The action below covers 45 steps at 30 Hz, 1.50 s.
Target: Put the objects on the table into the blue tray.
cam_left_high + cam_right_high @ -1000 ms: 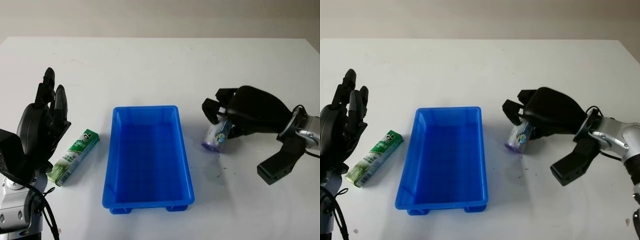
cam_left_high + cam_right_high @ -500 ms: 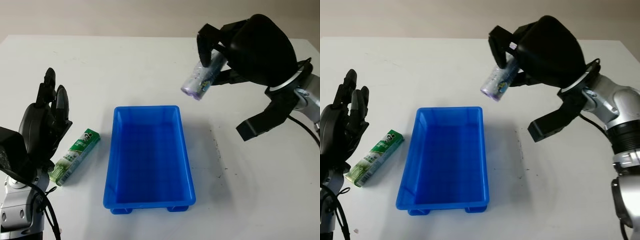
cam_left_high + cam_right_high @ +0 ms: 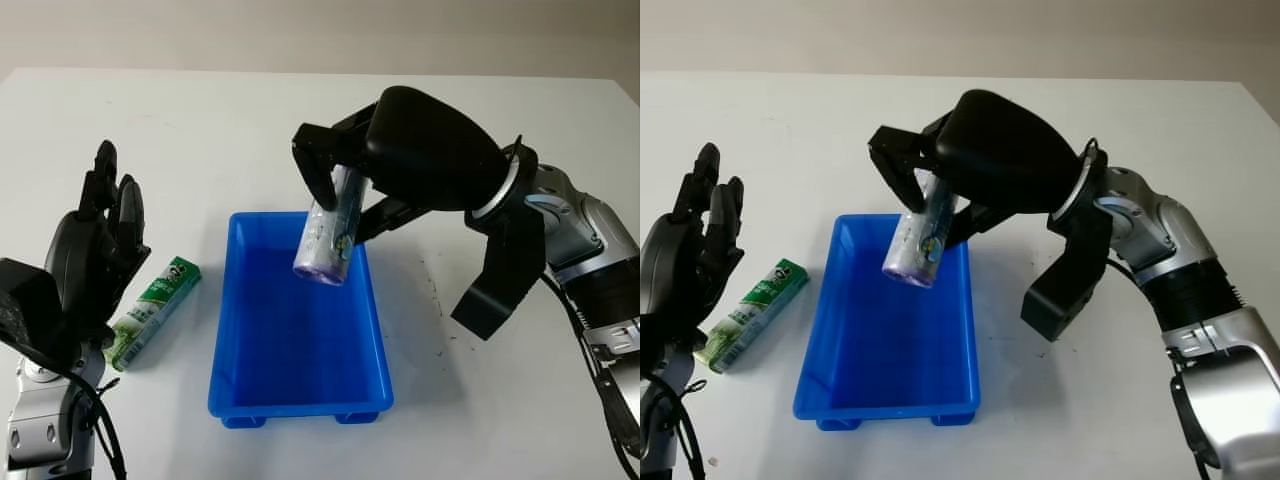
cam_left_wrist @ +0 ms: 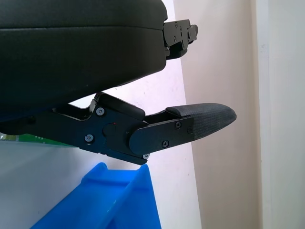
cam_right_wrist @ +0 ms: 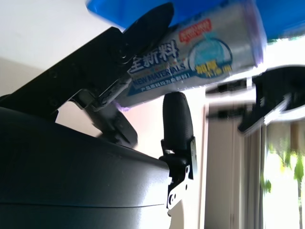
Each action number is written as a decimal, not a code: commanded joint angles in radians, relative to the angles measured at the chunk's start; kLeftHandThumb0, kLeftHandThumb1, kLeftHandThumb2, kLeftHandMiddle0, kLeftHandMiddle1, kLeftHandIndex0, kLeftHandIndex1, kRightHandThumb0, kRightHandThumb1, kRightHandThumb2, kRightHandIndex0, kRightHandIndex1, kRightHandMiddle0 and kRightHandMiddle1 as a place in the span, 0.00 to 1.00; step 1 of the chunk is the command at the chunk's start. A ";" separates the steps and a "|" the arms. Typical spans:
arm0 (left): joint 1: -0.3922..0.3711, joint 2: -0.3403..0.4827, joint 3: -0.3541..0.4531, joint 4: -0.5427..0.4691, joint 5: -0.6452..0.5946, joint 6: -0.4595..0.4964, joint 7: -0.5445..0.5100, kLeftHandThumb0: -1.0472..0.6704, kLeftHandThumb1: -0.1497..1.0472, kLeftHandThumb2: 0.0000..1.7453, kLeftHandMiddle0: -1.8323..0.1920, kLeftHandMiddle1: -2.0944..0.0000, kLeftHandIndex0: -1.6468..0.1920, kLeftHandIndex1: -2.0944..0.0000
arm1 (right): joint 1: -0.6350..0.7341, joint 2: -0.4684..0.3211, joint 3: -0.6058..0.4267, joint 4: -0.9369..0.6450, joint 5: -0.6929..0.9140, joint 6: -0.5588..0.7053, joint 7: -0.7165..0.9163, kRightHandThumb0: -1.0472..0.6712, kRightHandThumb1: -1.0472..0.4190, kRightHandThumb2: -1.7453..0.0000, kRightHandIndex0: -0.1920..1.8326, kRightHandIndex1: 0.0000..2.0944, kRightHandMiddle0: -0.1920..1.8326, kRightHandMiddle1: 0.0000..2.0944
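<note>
**Holding a wrapped roll over the blue tray**

Reaching in from the right edge of the frame, the right arm bends at the elbow and stretches toward the centre, ending in the right hand [image 3: 345, 185] above the far end of the blue tray [image 3: 372, 330]. Its fingers [image 3: 316, 170] curl down around a wrapped cylindrical roll [image 3: 328, 240] with a purple end, clamping it near its upper part. The roll hangs below and slightly left of the palm, clear of the tray floor, its lower purple end over the tray's far half. Its long axis runs steeply from upper right to lower left, nearly upright, purple end down.

In the right wrist view the roll's [image 5: 190, 57] printed label lies across 2 black fingers [image 5: 177, 119].

At the lower left of the frame the left hand [image 3: 95, 255] stands raised, open and holding nothing. A green toothpaste box [image 3: 150, 312] lies on the white table [image 3: 200, 140] between that hand and the tray, lying diagonally.
</note>
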 commanded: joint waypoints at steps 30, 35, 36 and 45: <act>0.001 0.025 0.010 -0.035 0.017 0.040 0.009 0.18 1.00 0.34 0.95 0.97 0.96 0.97 | 0.301 -0.004 -0.402 -0.261 0.338 0.740 0.171 0.18 0.00 0.82 0.00 0.00 0.00 0.01; -0.004 0.037 0.013 -0.047 0.012 0.073 0.005 0.18 1.00 0.32 0.94 0.97 0.96 0.97 | 0.443 0.038 -0.455 -0.363 0.382 0.824 0.152 0.18 0.00 0.77 0.00 0.00 0.00 0.00; -0.005 0.041 0.011 -0.048 0.014 0.075 0.002 0.18 1.00 0.32 0.94 0.97 0.96 0.97 | 0.470 0.059 -0.469 -0.383 0.407 0.853 0.141 0.18 0.00 0.76 0.00 0.00 0.00 0.00; -0.012 0.040 0.009 -0.049 0.015 0.086 0.001 0.18 1.00 0.32 0.95 0.98 0.96 0.97 | 0.603 0.284 -0.513 -0.438 0.526 1.042 -0.032 0.15 0.00 0.64 0.00 0.00 0.00 0.00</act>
